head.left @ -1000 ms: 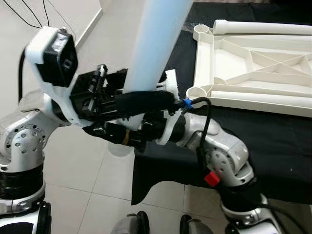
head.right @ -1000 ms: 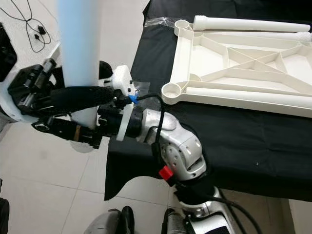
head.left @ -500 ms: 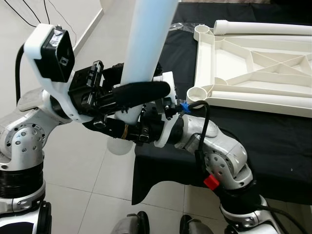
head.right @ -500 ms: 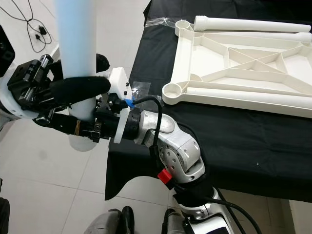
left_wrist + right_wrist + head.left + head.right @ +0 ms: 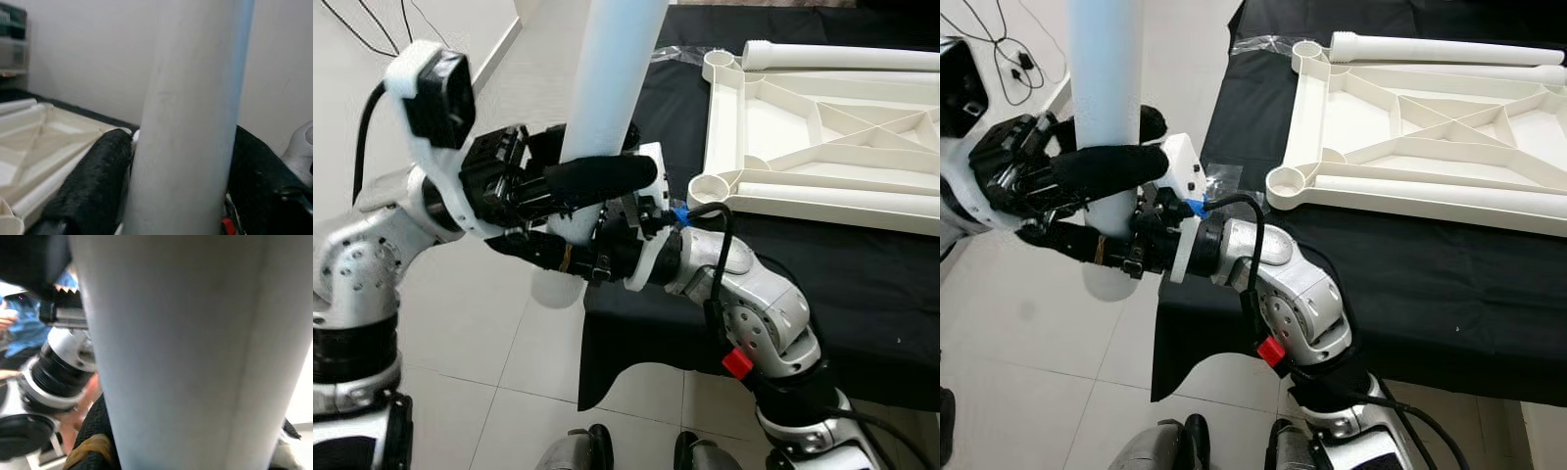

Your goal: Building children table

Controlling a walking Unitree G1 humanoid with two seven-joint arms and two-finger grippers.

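Left claw (image 5: pixel 563 186) has shifted in over the last second; both claws now pinch the leg (image 5: pixel 607 108), upright off the worktop's (image 5: pixel 862 284) left edge. Right claw (image 5: pixel 1111 250) grips lower. Tabletop (image 5: pixel 822 147) awaits; handover looks underway.

Pale blue leg (image 5: pixel 607 88), black cloth (image 5: pixel 862 294)

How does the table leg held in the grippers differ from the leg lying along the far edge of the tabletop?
The held leg stands near upright off the table's side, over the floor; the far leg lies flat on the black cloth. The held leg is clamped by both the left gripper and right gripper; the far leg is untouched. Both are plain white tubes.
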